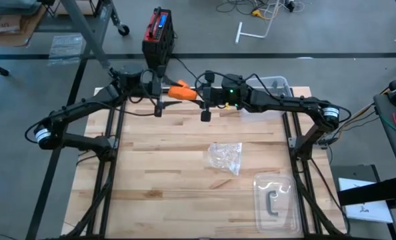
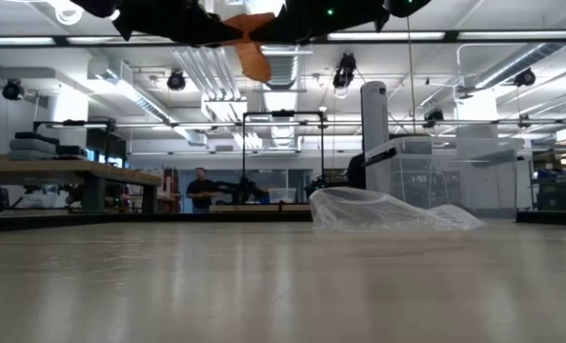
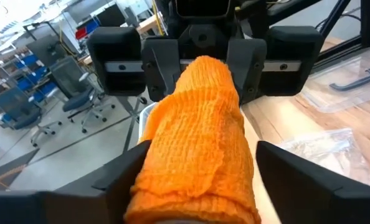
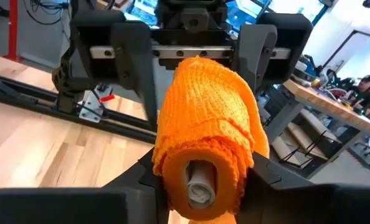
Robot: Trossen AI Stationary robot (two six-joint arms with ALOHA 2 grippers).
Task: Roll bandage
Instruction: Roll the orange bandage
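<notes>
Right now I have the bandage (image 1: 183,93) lifted well clear of the tabletop (image 1: 185,173), up near its far edge, strung between my two arms as a thick orange roll. My right gripper (image 4: 203,180) is clenched on one end of the roll, its fingers (image 4: 269,174) pressed against the fabric on both sides, with a pale inner core showing at the roll's centre. My left gripper (image 3: 197,180) faces it from the other end; its fingers (image 3: 284,165) flank the roll with a gap visible on at least one side, so I read it as not gripping yet. I judge this to be a regrasp partway through the winding, with most of the strip already on the roll. Next I need the left fingers to seat firmly on the roll before the right lets go, otherwise the outer wraps could slacken. A crumpled clear wrapper (image 1: 225,157) lies on the tabletop, well apart from the work.
</notes>
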